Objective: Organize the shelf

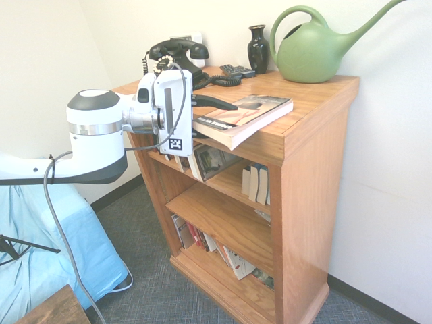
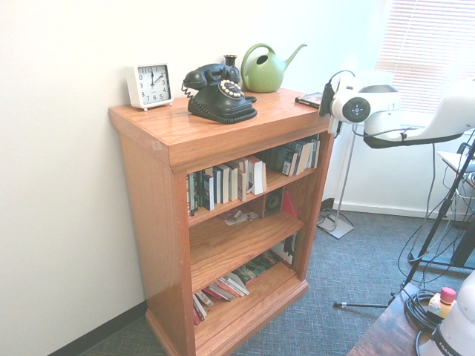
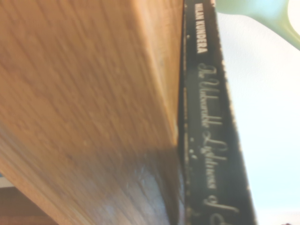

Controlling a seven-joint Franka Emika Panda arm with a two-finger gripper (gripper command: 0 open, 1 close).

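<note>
The oak shelf stands against the white wall, paperbacks upright on its upper tier and more lying slumped on the lowest. At the shelf's front corner the arm reaches in almost level, its gripper half closed, black fingers above and below the overhanging book. That book is a glossy paperback with a dark spine, flat on the thick top.

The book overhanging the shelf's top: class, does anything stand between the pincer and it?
Nothing visible does. The pincer already brackets the book at the overhanging front edge of the shelf, one finger above its cover.
</note>
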